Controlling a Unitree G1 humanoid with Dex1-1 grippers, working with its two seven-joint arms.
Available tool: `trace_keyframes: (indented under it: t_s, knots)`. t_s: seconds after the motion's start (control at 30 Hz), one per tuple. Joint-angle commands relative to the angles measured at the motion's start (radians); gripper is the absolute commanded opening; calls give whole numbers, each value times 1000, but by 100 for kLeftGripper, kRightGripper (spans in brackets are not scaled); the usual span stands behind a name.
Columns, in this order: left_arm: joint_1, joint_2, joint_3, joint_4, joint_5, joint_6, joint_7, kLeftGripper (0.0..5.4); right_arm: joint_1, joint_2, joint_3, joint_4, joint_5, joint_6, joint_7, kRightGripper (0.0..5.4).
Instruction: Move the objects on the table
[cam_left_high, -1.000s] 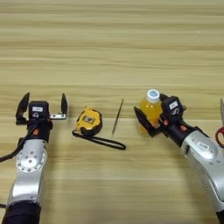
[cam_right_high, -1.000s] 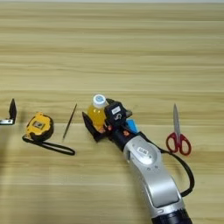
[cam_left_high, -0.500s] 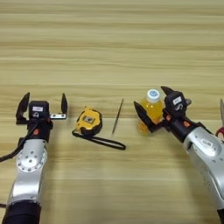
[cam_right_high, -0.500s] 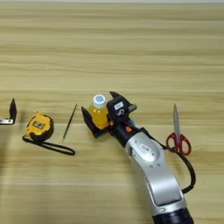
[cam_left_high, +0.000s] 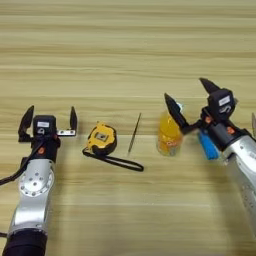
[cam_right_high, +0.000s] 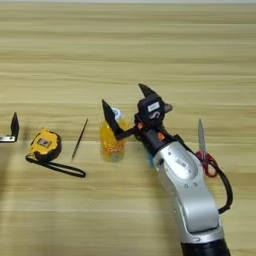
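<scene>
Ahead of me a yellow tape measure (cam_left_high: 101, 139) lies with its black strap (cam_left_high: 117, 161) trailing out, and just beside it rests a thin dark stick (cam_left_high: 134, 132), slightly angled.

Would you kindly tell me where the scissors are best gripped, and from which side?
Grip the scissors across the closed silver blades, coming straight down from above. They lie flat, blades pointing away from the robot, and the right end effector, open, is beside them.
</scene>
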Motion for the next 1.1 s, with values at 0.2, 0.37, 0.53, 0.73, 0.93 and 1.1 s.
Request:
trace_keyframes:
  t_s: [0.2,0.37,0.53,0.73,0.93,1.1]
  knots:
    - [-3,0,-7,0,9,8,8,540,-73,-27,-217,155,20,-87,-87,538]
    - [-6,2,-6,12,9,-2,10,540,-89,-52,-270,301,-19,-168,-114,538]
    - [-19,7,-4,43,6,-21,7,540,-81,-51,-280,488,-33,-235,-117,538]
    - [-44,11,-4,96,6,-50,5,540,-93,-37,-256,665,-40,-349,-87,538]
    - [-66,15,-5,148,9,-82,5,540,-115,-37,-242,746,-57,-441,-85,538]
    - [-77,18,-6,176,10,-101,6,540,-123,-31,-232,791,-62,-467,-84,538]
